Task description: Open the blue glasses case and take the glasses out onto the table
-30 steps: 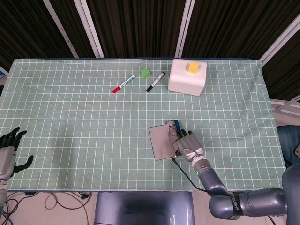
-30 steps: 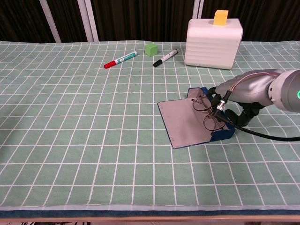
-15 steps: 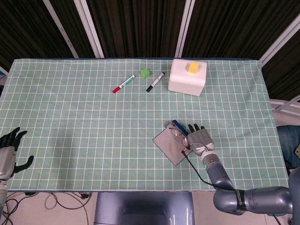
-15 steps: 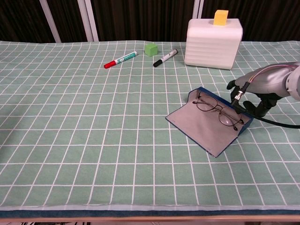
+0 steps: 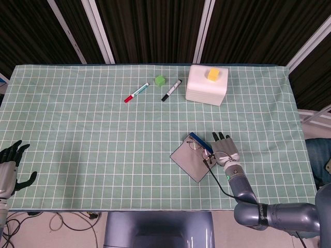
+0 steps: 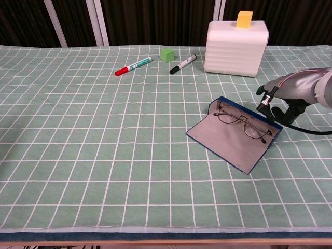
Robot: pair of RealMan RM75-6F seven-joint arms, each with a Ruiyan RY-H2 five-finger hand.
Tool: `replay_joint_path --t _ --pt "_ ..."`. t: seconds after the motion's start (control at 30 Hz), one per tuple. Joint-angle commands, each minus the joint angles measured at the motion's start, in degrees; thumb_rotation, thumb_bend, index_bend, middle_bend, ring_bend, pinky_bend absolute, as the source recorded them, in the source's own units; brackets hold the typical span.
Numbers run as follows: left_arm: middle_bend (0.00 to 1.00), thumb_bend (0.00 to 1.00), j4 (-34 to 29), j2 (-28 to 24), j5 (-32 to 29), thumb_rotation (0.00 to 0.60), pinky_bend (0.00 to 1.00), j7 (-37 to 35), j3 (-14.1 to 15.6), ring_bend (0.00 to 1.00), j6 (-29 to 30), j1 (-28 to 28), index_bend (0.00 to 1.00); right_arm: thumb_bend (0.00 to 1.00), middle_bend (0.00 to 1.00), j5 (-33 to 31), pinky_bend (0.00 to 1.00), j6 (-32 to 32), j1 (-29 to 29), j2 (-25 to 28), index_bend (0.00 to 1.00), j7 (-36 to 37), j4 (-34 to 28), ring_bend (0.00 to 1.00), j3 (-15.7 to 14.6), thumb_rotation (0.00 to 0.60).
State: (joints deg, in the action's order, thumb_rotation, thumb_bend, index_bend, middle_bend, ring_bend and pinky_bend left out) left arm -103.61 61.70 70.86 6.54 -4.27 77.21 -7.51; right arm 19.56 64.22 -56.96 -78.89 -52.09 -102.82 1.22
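On the far left, well apart from the blue glasses case (image 6: pixel 234 140), our left robot hand (image 5: pixel 10 164) hovers above the surface (image 6: pixel 78 129) with its fingers spread and nothing in it.

One second ago our right hand was over the case, its fingers at the frame of the glasses. Now the case lies fully open, its grey lid flat on the surface, turned a little from before. The glasses (image 6: pixel 243 122) rest inside, along the far rim. We judge that the opening step is done, but the glasses are not yet out.

Our right robot hand (image 6: pixel 282 96) has drawn back. It is now just beside the right end of the case, holding nothing; whether its fingers are apart, we cannot tell.
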Motion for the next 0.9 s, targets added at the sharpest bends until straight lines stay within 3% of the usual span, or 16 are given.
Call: replay_joint_path --t 0.03,0.13,0.23,0.57,0.9 --pt "0.00 0.31 -0.01 -0.01 -0.09 0.600 0.00 0.00 -0.04 0.00 -0.05 -0.03 0.12 0.66 0.02 0.65 0.19 0.29 0.13 -0.17 0.38 0.20 -0.13 0.00 0.22 0.600" --pt "0.00 0.31 -0.03 0.01 -0.15 0.600 0.00 0.14 -0.01 0.00 -0.12 -0.06 0.12 0.40 0.02 1.57 0.19 1.74 0.25 -0.53 0.30 -0.05 -0.30 0.00 0.34 0.600" --pt "0.00 0.31 -0.08 0.03 -0.14 0.600 0.00 0.21 -0.03 0.00 -0.01 -0.03 0.12 0.29 0.02 1.29 0.19 3.82 0.54 -1.72 0.25 0.48 0.47 0.00 1.58 0.600" --pt "0.00 0.31 -0.07 0.11 -0.62 0.600 0.00 0.65 -0.09 0.00 -0.17 -0.12 0.12 0.20 0.01 -2.07 0.19 5.14 0.15 -4.60 0.19 1.29 4.59 0.00 6.80 0.600" --pt "0.00 0.31 -0.12 0.13 -0.58 0.600 0.00 0.61 -0.12 0.00 -0.05 -0.09 0.13 0.20 0.01 -3.83 0.19 4.58 0.39 -6.30 0.19 0.85 6.64 0.00 7.94 0.600"
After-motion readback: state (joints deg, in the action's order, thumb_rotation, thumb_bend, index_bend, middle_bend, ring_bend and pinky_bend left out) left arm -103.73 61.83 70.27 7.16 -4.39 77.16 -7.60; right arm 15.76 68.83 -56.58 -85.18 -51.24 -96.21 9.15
